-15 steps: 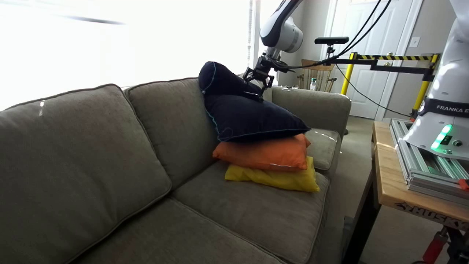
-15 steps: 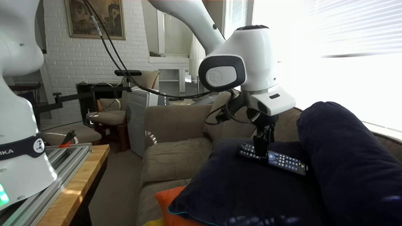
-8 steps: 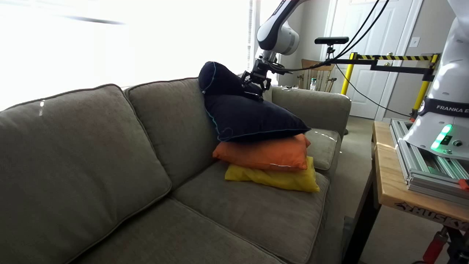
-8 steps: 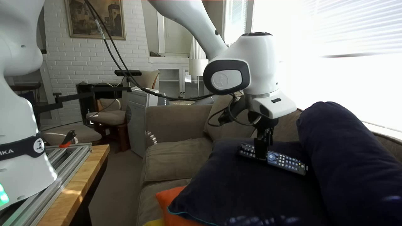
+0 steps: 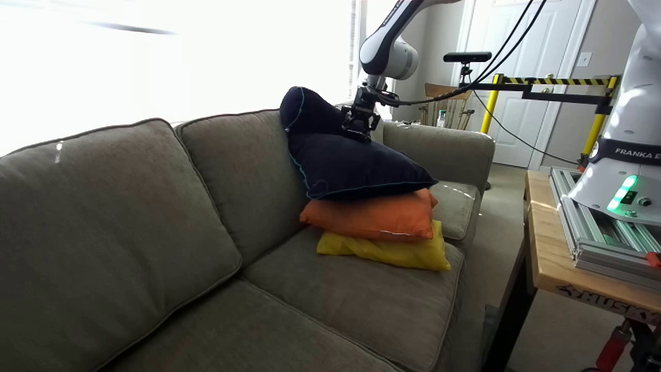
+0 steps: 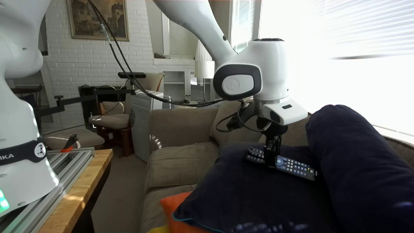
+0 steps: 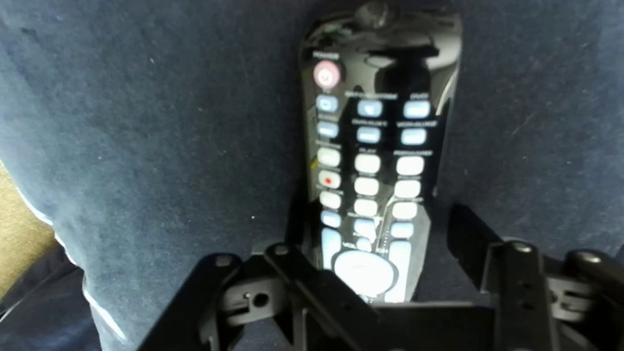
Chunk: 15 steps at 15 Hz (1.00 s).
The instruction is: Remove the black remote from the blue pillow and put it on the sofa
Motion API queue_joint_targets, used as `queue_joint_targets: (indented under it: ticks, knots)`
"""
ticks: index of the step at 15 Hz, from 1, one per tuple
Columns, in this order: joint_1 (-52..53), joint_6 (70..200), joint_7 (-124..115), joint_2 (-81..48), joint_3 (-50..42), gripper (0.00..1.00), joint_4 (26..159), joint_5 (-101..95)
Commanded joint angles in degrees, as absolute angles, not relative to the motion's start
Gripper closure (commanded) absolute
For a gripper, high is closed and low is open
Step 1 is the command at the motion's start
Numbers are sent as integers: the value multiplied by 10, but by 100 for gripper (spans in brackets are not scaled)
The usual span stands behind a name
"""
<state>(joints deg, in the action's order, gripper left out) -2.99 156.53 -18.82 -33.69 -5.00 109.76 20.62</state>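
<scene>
The black remote (image 7: 375,161) lies buttons up on the blue pillow (image 7: 195,122) in the wrist view. It also shows in an exterior view (image 6: 296,168). My gripper (image 7: 378,226) is open, with its fingers on either side of the remote. The left finger is close along the remote's left edge; whether it touches is unclear. The right finger (image 7: 470,234) stands apart from the right edge, with pillow showing between. In an exterior view my gripper (image 6: 271,158) is low over the remote's middle and hides part of it. The sofa (image 5: 335,305) is under the pillows.
An orange pillow (image 5: 369,217) and a yellow pillow (image 5: 387,250) are stacked under the blue one. A rolled navy part (image 6: 352,161) rises beside the remote. The sofa seat (image 6: 181,161) and padded arm (image 5: 439,147) lie beyond. The robot's wooden table (image 5: 547,243) stands in front.
My gripper has moved down onto the remote, drifting slightly toward the sofa back. The remote and the pillows have not visibly moved.
</scene>
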Motion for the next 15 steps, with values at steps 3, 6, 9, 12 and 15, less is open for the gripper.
queue_joint_targets:
  ticks: [3,6,9,12,15]
  knots:
    - [-12,1559,-231,-344,-77,70,1082,173]
    - [-20,1556,-224,-312,-78,72,1100,175]
    - [-32,1556,-199,-266,-82,72,1132,171]
    - [-38,1571,-216,-226,-105,72,1176,172]
    - [-53,1575,-222,-181,-133,72,1223,172]
